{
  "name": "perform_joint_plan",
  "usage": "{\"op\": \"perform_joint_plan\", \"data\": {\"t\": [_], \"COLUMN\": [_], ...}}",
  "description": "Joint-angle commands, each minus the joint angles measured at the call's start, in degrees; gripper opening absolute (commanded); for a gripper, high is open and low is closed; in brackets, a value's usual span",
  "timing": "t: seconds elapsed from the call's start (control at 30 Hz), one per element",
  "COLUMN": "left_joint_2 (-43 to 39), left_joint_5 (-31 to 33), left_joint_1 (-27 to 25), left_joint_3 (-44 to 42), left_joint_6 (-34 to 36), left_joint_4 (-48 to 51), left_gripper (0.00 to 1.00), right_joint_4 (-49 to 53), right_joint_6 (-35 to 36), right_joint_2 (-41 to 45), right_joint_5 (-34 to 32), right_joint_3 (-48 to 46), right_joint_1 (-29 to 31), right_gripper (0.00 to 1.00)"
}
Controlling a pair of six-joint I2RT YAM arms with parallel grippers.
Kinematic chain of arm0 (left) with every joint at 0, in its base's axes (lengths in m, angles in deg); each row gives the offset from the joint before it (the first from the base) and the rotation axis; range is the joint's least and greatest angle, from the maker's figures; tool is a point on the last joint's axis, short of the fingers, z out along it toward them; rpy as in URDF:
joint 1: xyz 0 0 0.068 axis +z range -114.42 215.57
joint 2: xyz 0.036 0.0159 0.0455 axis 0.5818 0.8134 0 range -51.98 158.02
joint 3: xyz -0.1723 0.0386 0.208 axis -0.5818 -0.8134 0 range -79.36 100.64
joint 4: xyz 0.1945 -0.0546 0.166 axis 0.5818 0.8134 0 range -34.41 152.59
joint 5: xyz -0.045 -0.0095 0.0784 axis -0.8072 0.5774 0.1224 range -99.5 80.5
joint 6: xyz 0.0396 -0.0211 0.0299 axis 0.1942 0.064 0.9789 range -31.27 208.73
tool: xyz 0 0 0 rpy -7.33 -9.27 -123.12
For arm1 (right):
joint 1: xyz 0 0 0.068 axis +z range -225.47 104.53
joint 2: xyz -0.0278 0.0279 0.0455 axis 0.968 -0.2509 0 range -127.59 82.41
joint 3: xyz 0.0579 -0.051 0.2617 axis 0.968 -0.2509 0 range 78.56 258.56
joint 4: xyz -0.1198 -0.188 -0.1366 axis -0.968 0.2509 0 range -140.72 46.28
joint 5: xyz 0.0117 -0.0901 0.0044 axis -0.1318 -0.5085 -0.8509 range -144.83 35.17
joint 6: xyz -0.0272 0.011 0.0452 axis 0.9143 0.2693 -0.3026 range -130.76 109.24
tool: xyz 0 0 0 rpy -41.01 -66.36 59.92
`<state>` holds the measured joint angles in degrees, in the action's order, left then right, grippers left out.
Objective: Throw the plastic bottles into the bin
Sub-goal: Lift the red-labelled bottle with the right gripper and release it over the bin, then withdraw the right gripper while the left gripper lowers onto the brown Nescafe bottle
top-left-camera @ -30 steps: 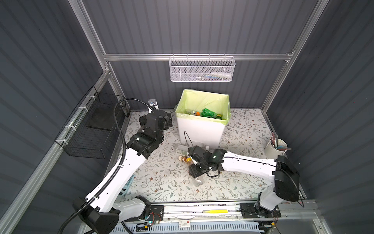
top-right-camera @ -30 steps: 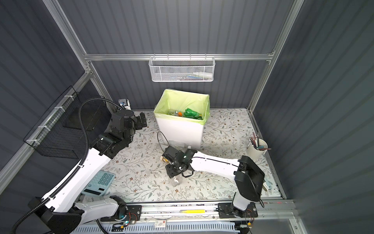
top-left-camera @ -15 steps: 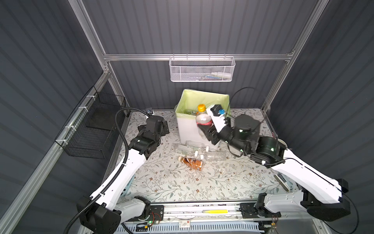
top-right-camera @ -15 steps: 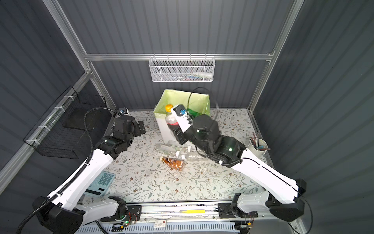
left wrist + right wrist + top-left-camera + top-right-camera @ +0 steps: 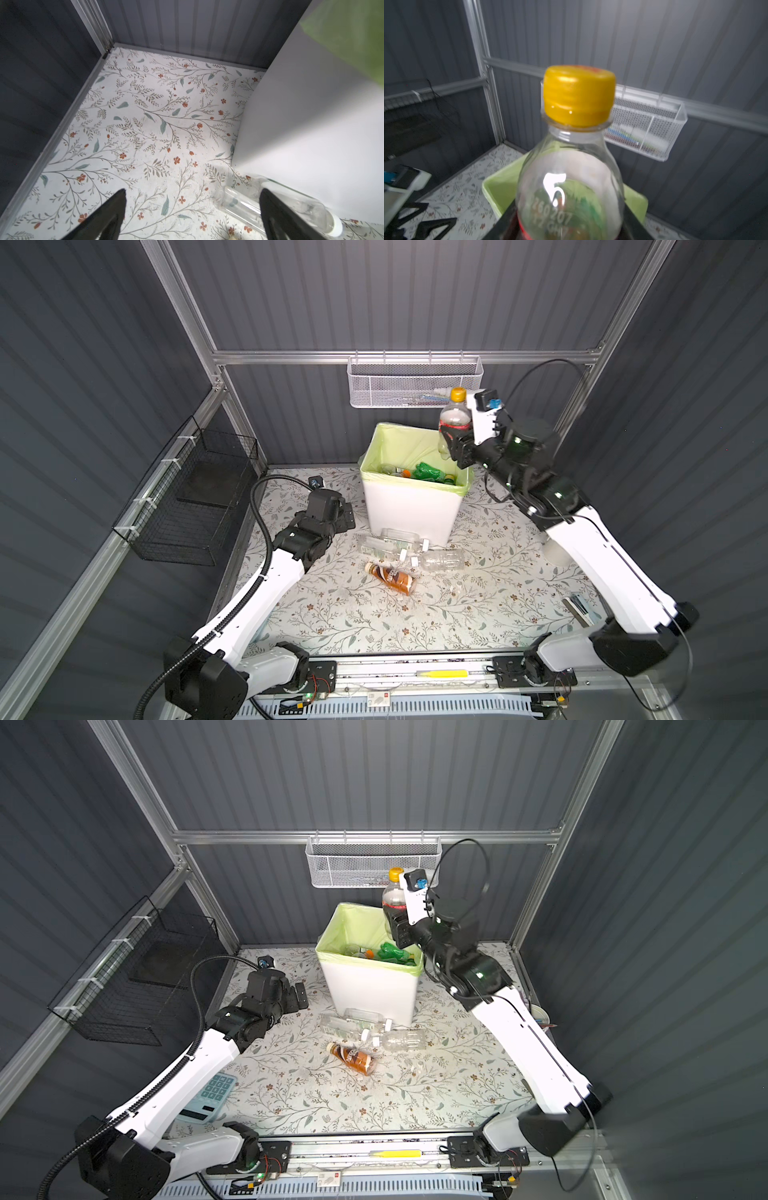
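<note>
Floral bench [image 5: 374,614]: loose bottles [image 5: 395,547] lie before bin [image 5: 411,506]; right claw [image 5: 452,444] grips yellow-capped bottle [image 5: 454,416] upright over bin rim, apparently for drop; left claw [image 5: 192,193] wide open, empty, beside bin.

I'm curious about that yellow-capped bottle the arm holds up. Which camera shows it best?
Right wrist view: the yellow-capped bottle fills it, cap and shoulder close. Both top views show it small, upright by the bin. Left wrist view misses it.
</note>
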<state>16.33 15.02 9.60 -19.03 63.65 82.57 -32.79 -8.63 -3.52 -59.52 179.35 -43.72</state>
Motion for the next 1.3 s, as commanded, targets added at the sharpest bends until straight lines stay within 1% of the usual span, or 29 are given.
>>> {"op": "perform_joint_plan", "data": {"t": [0.0,0.07,0.1,0.2,0.27,0.4,0.47,0.5,0.57,0.73,0.77,0.93,1.03,1.13,1.27], "left_joint_2": [-2.05,-2.78,-3.06,-4.16,-4.85,-4.04,-2.62,-1.98,-0.23,3.13,3.78,7.27,10.21,13.17,14.44], "left_joint_5": [-3.31,-2.31,-1.39,1.38,0.84,-3.18,-6.70,-8.39,-11.40,-15.77,-16.53,-21.01,-23.95,-26.25,-27.58], "left_joint_1": [-0.84,-2.35,-3.19,-6.74,-8.78,-10.97,-11.39,-11.53,-11.97,-13.07,-13.37,-14.78,-15.14,-15.16,-15.24], "left_joint_3": [-2.84,-3.90,-4.08,-4.74,-5.56,-6.50,-7.46,-8.01,-8.98,-10.43,-10.86,-12.17,-12.55,-12.04,-12.69], "left_joint_6": [-7.25,-10.59,-12.32,-17.82,-21.73,-27.83,-30.64,-31.73,-34.19,-39.46,-40.48,-44.53,-45.74,-46.02,-47.12], "left_joint_4": [1.59,3.95,5.53,9.68,10.70,12.04,11.66,10.89,8.99,5.91,4.90,0.40,-3.28,-3.94,-4.48], "left_gripper": [1.00,1.00,1.00,1.00,1.00,1.00,1.00,1.00,1.00,1.00,1.00,1.00,1.00,1.00,0.98], "right_joint_4": [11.99,10.86,9.85,8.70,6.34,2.19,1.29,1.07,0.88,-0.43,-0.45,1.12,1.31,1.49,1.37], "right_joint_6": [-5.90,-4.97,-4.35,-3.67,-3.49,-2.36,-2.13,-2.45,-4.51,-10.34,-11.55,-16.57,-18.83,-19.62,-19.50], "right_joint_2": [-5.99,-5.20,-4.32,-1.33,1.94,8.22,11.16,12.33,15.15,21.42,24.05,28.31,30.36,31.95,33.26], "right_joint_5": [0.45,-2.31,-3.19,-5.05,-5.66,-7.78,-9.49,-9.28,-8.69,-8.20,-7.94,-6.84,-5.70,-4.59,-3.77], "right_joint_3": [4.30,7.99,9.27,12.98,10.85,1.21,-4.34,-6.77,-12.56,-26.99,-29.31,-38.13,-42.25,-45.19,-47.28], "right_joint_1": [-2.52,-2.90,-2.89,-2.75,-2.72,-2.87,-3.41,-3.98,-5.95,-11.92,-13.09,-18.82,-21.69,-23.74,-25.18], "right_gripper": [0.72,0.93,0.98,0.99,0.99,0.99,0.99,0.99,0.99,0.99,0.99,0.99,0.99,0.99,0.99]}}
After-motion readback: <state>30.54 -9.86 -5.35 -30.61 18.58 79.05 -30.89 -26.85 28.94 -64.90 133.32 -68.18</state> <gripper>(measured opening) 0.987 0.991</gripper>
